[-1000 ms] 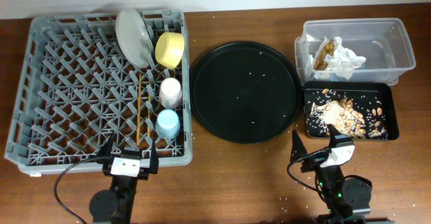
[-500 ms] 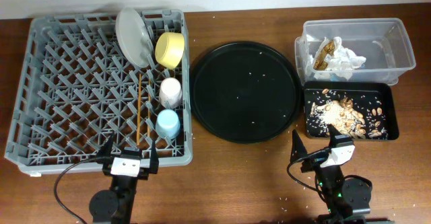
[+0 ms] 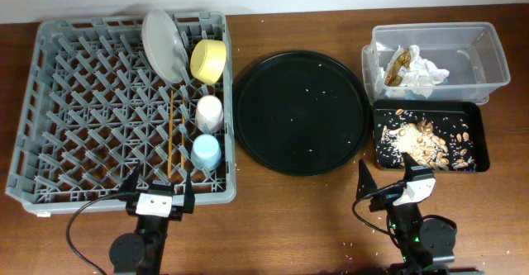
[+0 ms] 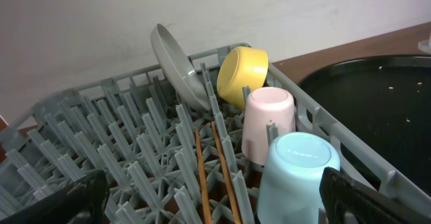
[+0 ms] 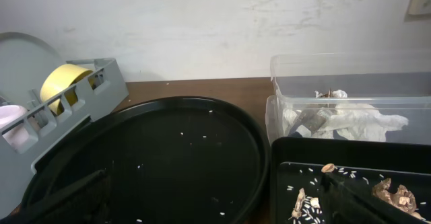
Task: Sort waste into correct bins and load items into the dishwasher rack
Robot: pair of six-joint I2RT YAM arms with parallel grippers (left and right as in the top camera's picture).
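Nothing has shifted since the earlier frames. At the table's left end, the dishwasher rack [image 3: 83, 101] holds along its right side a grey plate [image 3: 164, 45] on edge, a yellow bowl [image 3: 208, 60], a pink cup [image 3: 209, 112], a blue cup [image 3: 206, 151] and two chopsticks [image 3: 172, 135]. The left gripper [image 3: 159, 184] hangs wide and empty at the rack's front edge.

The round black tray [image 3: 299, 110] sits mid-table. The right gripper [image 3: 385, 174], equally wide and empty, is near the front edge.

In the clear tub [image 3: 488, 52] at the right rear, napkins [image 3: 426, 70] half bury a brown wrapper [image 3: 401, 67]. In front of it, the black rectangular tray [image 3: 430, 106] carries food scraps [image 3: 421, 139]. Both wrist views crop the fingers to dark blurs.
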